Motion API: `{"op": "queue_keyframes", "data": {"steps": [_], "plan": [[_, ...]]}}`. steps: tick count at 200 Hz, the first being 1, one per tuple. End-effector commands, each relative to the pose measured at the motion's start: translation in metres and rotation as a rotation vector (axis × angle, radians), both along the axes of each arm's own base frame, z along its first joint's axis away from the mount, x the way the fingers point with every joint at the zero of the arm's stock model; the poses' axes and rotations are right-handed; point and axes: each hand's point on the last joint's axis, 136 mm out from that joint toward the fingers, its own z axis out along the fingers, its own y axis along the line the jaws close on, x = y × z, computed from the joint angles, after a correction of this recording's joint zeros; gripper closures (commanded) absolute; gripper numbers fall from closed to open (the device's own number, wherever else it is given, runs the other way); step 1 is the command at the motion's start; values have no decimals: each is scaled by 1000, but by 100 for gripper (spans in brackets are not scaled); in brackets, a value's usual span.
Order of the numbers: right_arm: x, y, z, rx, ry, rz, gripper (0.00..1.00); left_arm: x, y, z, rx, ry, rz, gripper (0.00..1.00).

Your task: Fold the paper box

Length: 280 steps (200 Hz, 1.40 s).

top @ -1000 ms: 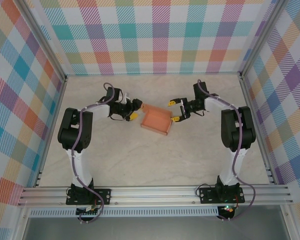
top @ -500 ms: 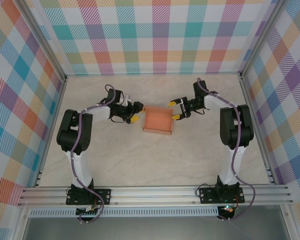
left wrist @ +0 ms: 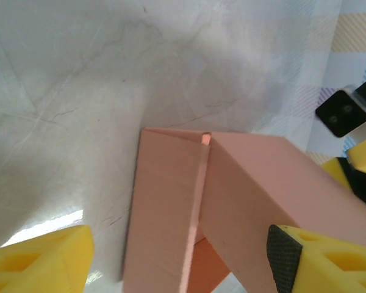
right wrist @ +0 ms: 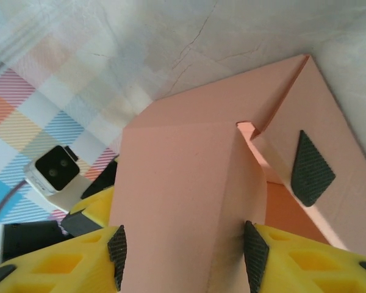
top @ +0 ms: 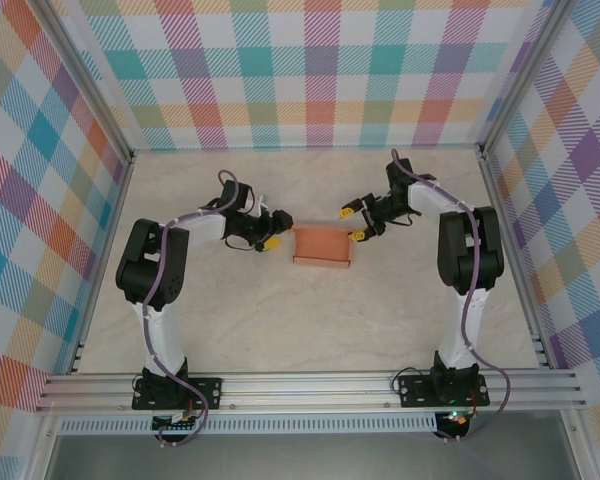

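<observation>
Between the spread-open fingers of your left gripper (left wrist: pixel 180 250) stands an end wall of the paper box (left wrist: pixel 250 177). Your right gripper (right wrist: pixel 184 247) flanks a corner, but whether it bites I cannot tell. Close evenly, keeping the walls upright.

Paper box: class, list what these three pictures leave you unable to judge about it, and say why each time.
- Top view: the paper box is too small to show tabs or locked corners.
- Left wrist view: the bottom edge cuts off its near end; its walls hide most of the inside.
- Right wrist view: whether the right claw pinches the wall is unclear; the bottom edge cuts off the contact.
</observation>
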Motion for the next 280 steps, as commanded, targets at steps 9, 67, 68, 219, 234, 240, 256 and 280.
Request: {"op": "queue_keyframes", "data": {"steps": [9, 67, 68, 219, 234, 240, 256, 280], "plan": [[-12, 2, 1, -31, -50, 127, 46, -29, 1, -29, 99, 19, -80, 26], [-18, -15, -5, -162, -95, 205, 45, -28, 3, -35, 121, 8, -76, 25], [-18, -16, -5, -164, -97, 207, 45, -28, 3, -35, 122, 9, -76, 25], [-27, -40, 22, -310, -222, 246, 41, 8, 49, 23, 83, -103, 97, 21], [-32, -44, 18, -331, -225, 252, 41, 12, 47, 34, 62, -126, 93, 19], [-34, -45, 16, -332, -224, 255, 41, 13, 43, 38, 41, -135, 81, 18], [-39, -45, 9, -334, -222, 273, 41, 16, 29, 49, -54, -134, 59, 15], [-44, -45, -6, -354, -213, 298, 41, 15, 20, 44, -20, -141, 17, 14]]}}
